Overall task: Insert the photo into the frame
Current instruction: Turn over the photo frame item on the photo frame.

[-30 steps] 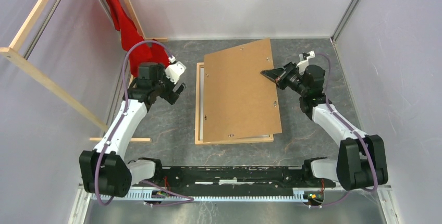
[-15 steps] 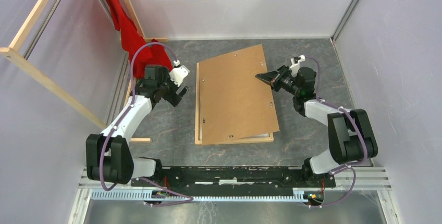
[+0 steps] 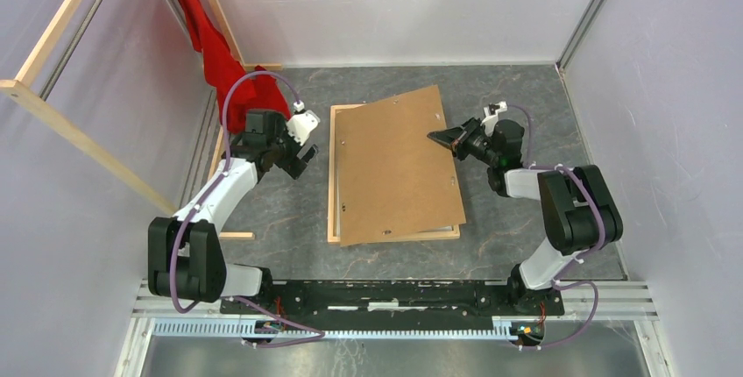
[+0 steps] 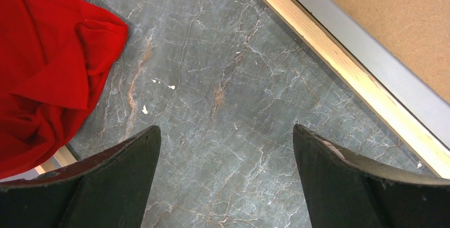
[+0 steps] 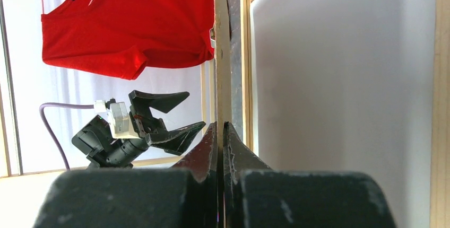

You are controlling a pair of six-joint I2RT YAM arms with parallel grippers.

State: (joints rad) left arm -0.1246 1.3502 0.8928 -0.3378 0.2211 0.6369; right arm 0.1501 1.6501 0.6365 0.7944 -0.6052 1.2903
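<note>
Top: right gripper (image 3: pixel 438 138) pinched the backing panel's (image 3: pixel 394 167) right edge, the panel tilted over the frame (image 3: pixel 333 184), long axis near-far. Left gripper (image 3: pixel 302 153) was spread and empty, just left of it.
Left wrist: frame rail (image 4: pixel 339 63) lay right of the fingers (image 4: pixel 339 185).
Right wrist: photo (image 5: pixel 339 79), probably the white sheet, lay inside the frame.

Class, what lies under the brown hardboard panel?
Beneath the brown hardboard panel: the light-wood frame, left and near rails showing, and a pale sheet inside. The rest is covered.

Overhead from behind, wrists close, sharing frame (image 3: pixel 333 175)
</note>
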